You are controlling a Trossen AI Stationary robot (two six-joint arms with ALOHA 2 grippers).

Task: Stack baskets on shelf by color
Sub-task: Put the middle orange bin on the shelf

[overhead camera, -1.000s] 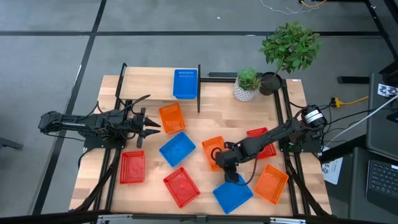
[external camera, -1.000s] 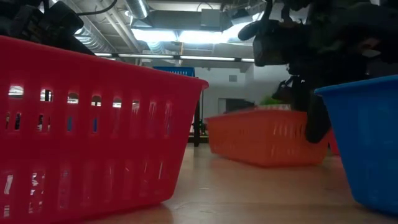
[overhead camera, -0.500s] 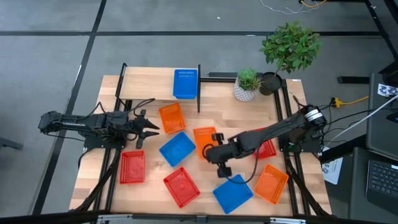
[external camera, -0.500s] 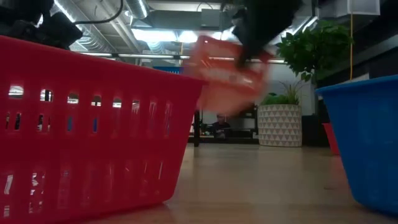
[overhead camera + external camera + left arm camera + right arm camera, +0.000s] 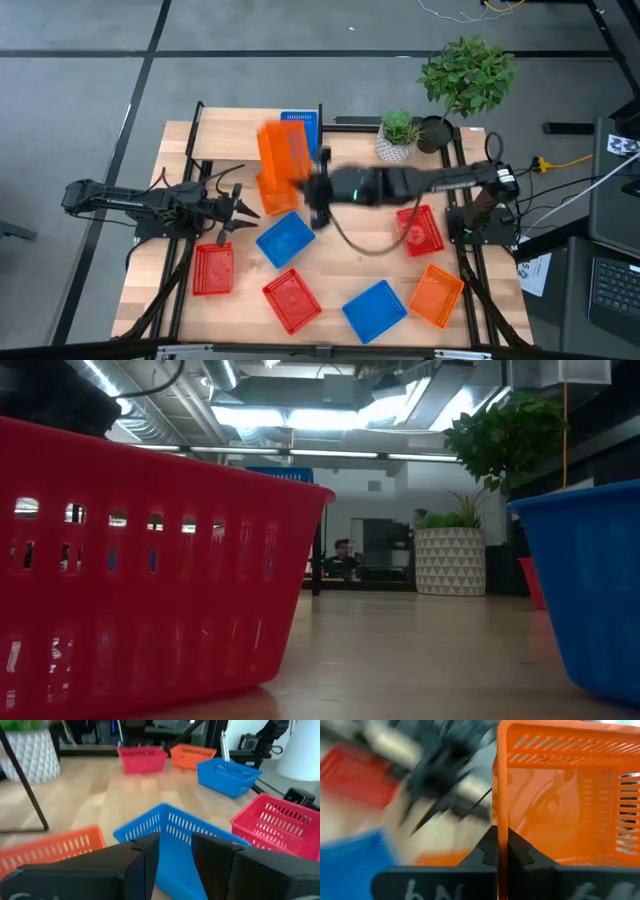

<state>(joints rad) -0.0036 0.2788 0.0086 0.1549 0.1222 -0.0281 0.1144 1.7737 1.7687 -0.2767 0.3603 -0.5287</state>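
Here we see the right gripper [image 5: 502,851], its jaws pinched on the wall of an orange basket [image 5: 281,152], holding that basket in the air over the back edge of the counter [image 5: 360,265], above the shelf [image 5: 225,145] and just beside the blue basket [image 5: 298,120] already resting on it. A second ago this basket lay near the middle of the counter with the right gripper coming down to it; half a second ago it was already lifted and on its way backward. In the low view it has left the picture, so that only the red basket [image 5: 140,560] and a blue basket [image 5: 585,590] at the front edge, another red one behind and the blue one on the shelf remain. A second orange basket [image 5: 272,190] lies on the counter just in front of the shelf, below the carried one. The left gripper [image 5: 240,207] waits near the left edge, jaws spread and empty, much as it was, facing another blue basket [image 5: 175,832]. We judge that the first orange basket is about to start its own pile on the shelf next to the blue one; seven others lie loose on the counter.
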